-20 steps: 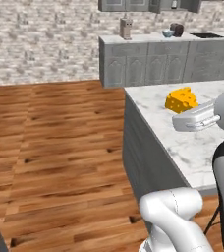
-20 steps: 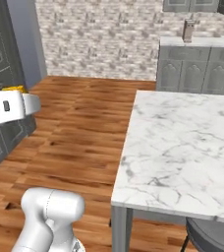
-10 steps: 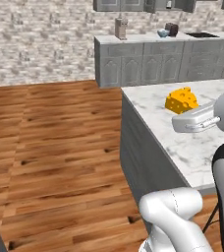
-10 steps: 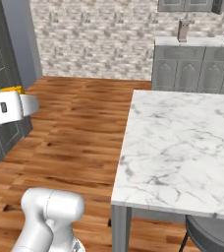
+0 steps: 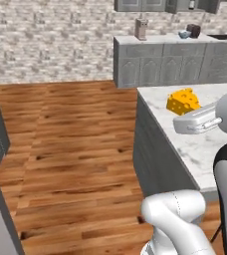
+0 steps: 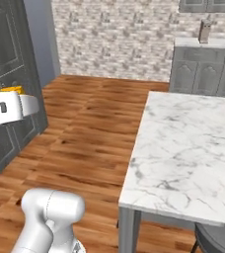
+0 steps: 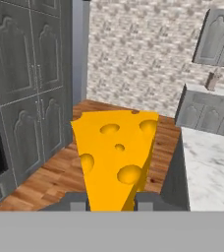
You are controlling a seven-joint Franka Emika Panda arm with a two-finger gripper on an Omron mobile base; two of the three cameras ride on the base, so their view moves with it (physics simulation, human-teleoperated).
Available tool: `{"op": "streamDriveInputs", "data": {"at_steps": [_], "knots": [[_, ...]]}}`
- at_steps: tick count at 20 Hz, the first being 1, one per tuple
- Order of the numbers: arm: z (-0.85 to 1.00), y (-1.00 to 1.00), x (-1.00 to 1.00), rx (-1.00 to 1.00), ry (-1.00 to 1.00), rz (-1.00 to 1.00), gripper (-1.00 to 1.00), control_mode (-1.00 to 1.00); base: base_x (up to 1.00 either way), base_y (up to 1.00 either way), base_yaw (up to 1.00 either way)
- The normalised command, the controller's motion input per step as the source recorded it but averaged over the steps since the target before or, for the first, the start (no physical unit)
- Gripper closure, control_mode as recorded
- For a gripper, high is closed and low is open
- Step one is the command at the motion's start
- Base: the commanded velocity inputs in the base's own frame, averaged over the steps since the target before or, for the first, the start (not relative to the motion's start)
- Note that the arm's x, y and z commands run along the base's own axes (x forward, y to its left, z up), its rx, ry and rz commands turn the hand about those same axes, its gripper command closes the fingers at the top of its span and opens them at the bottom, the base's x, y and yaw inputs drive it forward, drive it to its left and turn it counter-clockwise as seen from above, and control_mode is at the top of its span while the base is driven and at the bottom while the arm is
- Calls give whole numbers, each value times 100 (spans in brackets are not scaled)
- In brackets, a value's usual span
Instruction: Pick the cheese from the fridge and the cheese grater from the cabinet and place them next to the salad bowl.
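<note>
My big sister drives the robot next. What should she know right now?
End effector: shut on the yellow-orange holed cheese wedge, carried in the air beside the white marble island.
Tall beige-brown appliance, pale blue salad bowl and dark toaster stand on the far grey counter.
Done: cheese is picked up.
Left: drive to that counter, set the cheese by the bowl. The grater still has to be fetched from the cabinet and set next to the bowl.

Yellow cheese (image 6: 11,89) sliver atop white gripper (image 6: 20,103), beside marble island (image 6: 193,148).
</note>
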Motion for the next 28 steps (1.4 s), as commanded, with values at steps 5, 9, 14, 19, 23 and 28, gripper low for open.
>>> {"op": "streamDriveInputs", "data": {"at_steps": [5,9,14,19,23,28], "knots": [[0,0,0,0,0,0,100,100,9,45,32],[0,0,0,0,0,0,100,100,42,32,25],[0,0,0,0,0,0,100,100,94,0,12],[0,0,0,0,0,0,100,100,100,-43,0],[0,0,0,0,0,0,100,100,100,-18,-3],[0,0,0,0,0,0,100,100,100,-4,-5]]}}
